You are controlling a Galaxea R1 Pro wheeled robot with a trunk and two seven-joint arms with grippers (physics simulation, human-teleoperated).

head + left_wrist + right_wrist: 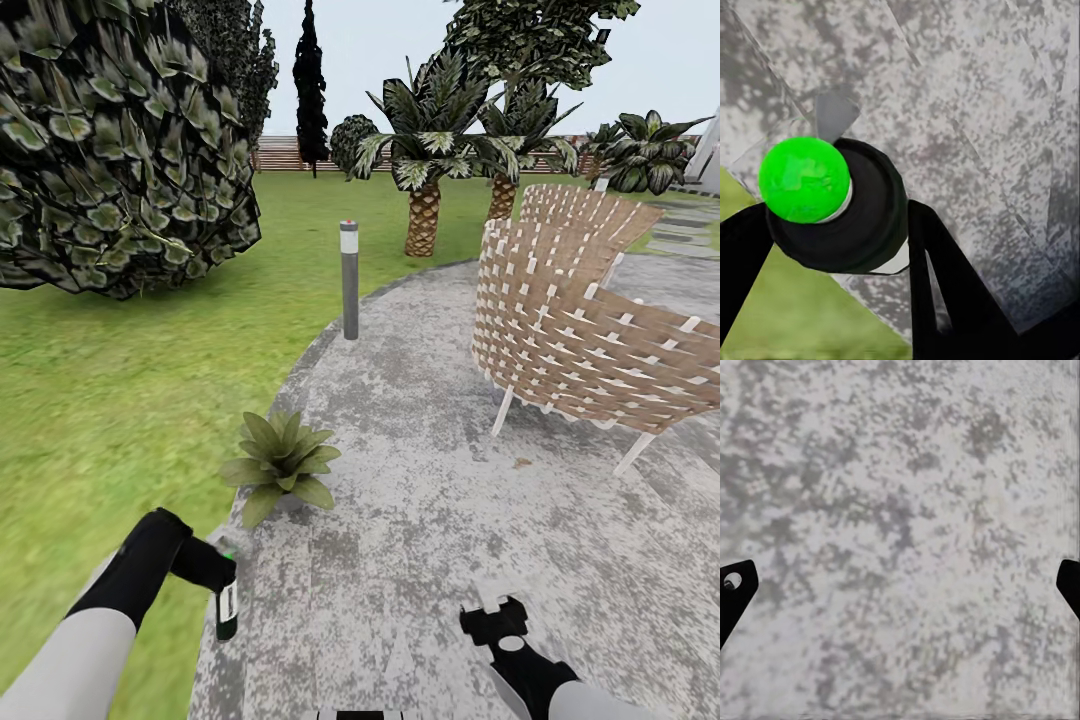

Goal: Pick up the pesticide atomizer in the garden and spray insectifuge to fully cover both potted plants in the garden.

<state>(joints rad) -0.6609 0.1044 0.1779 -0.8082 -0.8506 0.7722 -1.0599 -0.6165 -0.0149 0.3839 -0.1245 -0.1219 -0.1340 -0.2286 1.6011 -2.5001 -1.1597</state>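
At lower left, the left gripper [222,580] clamps the slim pesticide atomizer [227,608] over the mottled grey patio [420,500] rim, near a leafy potted plant [281,465]. The right gripper [495,618], spread wide and empty, hangs over open paving at lower right. A woven wicker chair [590,320] crowds the right.

Grey mottled patio [420,520] w/ wicker chairs [590,340], bollard light [349,280], lawn [110,400], palms [425,150], overcast sky.

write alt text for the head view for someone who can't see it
The left end effector holds the pesticide atomizer over the patio's edge, just short of a potted plant. Wicker chairs stand right, a large bush left.
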